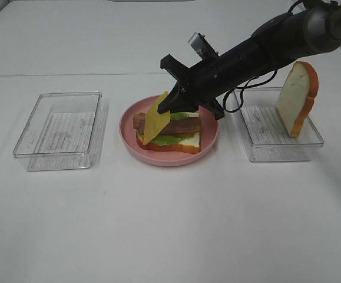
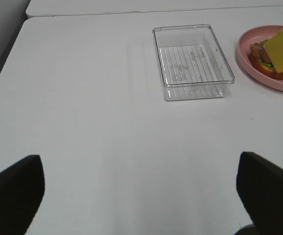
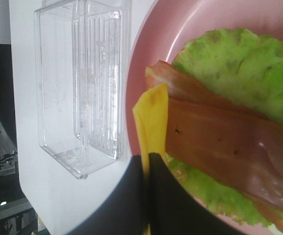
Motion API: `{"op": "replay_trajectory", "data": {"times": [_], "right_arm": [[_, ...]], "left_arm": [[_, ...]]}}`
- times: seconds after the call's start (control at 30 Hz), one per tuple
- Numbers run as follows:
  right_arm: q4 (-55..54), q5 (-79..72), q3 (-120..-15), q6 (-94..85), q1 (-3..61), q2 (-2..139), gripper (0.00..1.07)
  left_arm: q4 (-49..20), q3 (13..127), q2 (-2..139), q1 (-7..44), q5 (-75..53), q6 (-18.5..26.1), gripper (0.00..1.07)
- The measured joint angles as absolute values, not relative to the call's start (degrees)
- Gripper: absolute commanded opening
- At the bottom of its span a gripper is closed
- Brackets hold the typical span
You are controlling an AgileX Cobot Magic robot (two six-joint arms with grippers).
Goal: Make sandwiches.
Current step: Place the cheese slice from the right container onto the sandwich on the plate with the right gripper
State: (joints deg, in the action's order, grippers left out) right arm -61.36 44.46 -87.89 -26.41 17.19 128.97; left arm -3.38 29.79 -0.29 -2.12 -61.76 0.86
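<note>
From the high camera you see a white table [image 1: 158, 236] with a pink plate [image 1: 208, 144] at its middle and a clear tray on either side. On the plate sits the half-built stack — a bottom bread slice [image 1: 188, 143], lettuce [image 1: 165, 140] and bacon strips [image 1: 182, 125]. Your right gripper [image 1: 171, 100] reaches in from the right, pinched on the yellow cheese square [image 1: 155, 119], which hangs tilted over the bacon. The second bread slice [image 1: 297, 97] stands on edge in the right tray [image 1: 276, 154]; the left tray [image 1: 58, 127] lies well apart.

In your left wrist view, the left gripper's fingers [image 2: 14, 191] stand wide above bare table — nothing between them.

Your right wrist view shows the cheese edge-on, clamped between the dark jaws.
</note>
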Motion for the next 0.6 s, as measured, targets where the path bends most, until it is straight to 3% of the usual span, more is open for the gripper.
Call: {"op": "replay_trajectory", "data": {"times": [0.1,0.13,0.17,0.2,0.23,0.3,0.33,0.37,0.6], "right_arm": [[-60.79,43.6,-87.89,-26.41,17.19,128.97,0.1],[-60.5,43.26,-87.89,-26.41,17.19,128.97,0.21],[-60.5,43.26,-87.89,-26.41,17.19,128.97,0.21],[-59.93,43.26,-87.89,-26.41,17.19,128.97,0.36],[-59.93,43.26,-87.89,-26.41,17.19,128.97,0.36],[-58.04,43.03,-87.89,-26.41,17.19,128.8,0.59],[-58.04,43.03,-87.89,-26.41,17.19,128.8,0.59],[-56.09,42.74,-87.89,-26.41,17.19,128.23,0.7],[-47.44,41.77,-87.89,-25.5,17.19,124.9,0.76]], "left_arm": [[-3.38,29.79,-0.29,-2.12,-61.76,0.86,1.0],[-3.38,29.79,-0.29,-2.12,-61.76,0.86,1.0],[-3.38,29.79,-0.29,-2.12,-61.76,0.86,1.0],[-3.38,29.79,-0.29,-2.12,-61.76,0.86,1.0],[-3.38,29.79,-0.29,-2.12,-61.76,0.86,1.0],[-3.38,29.79,-0.29,-2.12,-61.76,0.86,1.0],[-3.38,29.79,-0.29,-2.12,-61.76,0.86,1.0],[-3.38,29.79,-0.29,-2.12,-61.76,0.86,1.0],[-3.38,29.79,-0.29,-2.12,-61.76,0.86,1.0]]}}
